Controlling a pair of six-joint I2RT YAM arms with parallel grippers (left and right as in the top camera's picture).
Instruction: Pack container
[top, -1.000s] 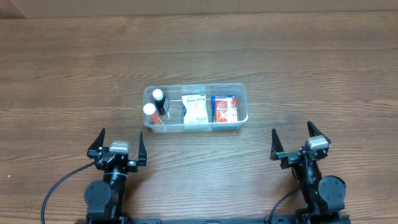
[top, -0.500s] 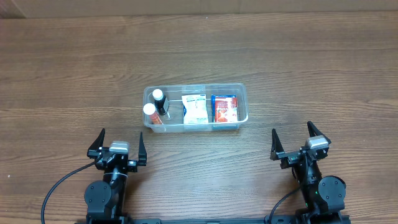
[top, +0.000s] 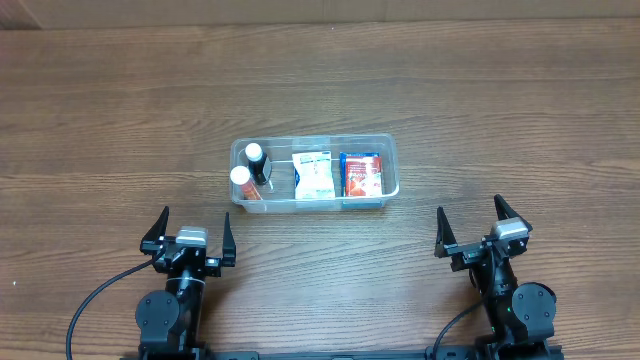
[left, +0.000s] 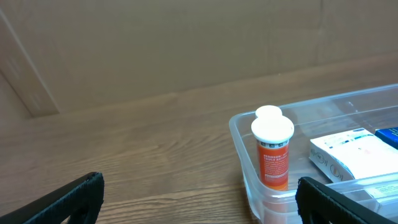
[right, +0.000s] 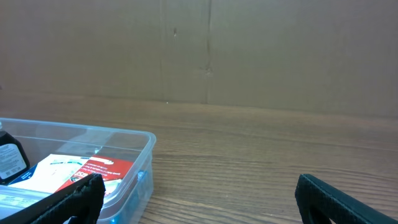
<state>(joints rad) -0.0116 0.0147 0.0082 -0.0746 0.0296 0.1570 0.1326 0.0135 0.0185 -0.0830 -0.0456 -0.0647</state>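
The container (top: 390, 165), a clear shallow plastic tub, sits at the table's middle. It holds two white-capped bottles (top: 247, 167) at its left end, a white box (top: 314, 175) in the middle and a red box (top: 361, 174) at the right. The left wrist view shows an orange bottle (left: 272, 155) inside the tub's left corner (left: 244, 162). The right wrist view shows the red box (right: 93, 171) behind the tub's wall (right: 142, 174). My left gripper (top: 190, 232) and right gripper (top: 476, 225) are both open and empty, near the table's front edge, apart from the tub.
A brown cardboard wall (left: 186, 43) stands along the table's far edge. Bare wooden tabletop (top: 500, 110) lies all round the tub.
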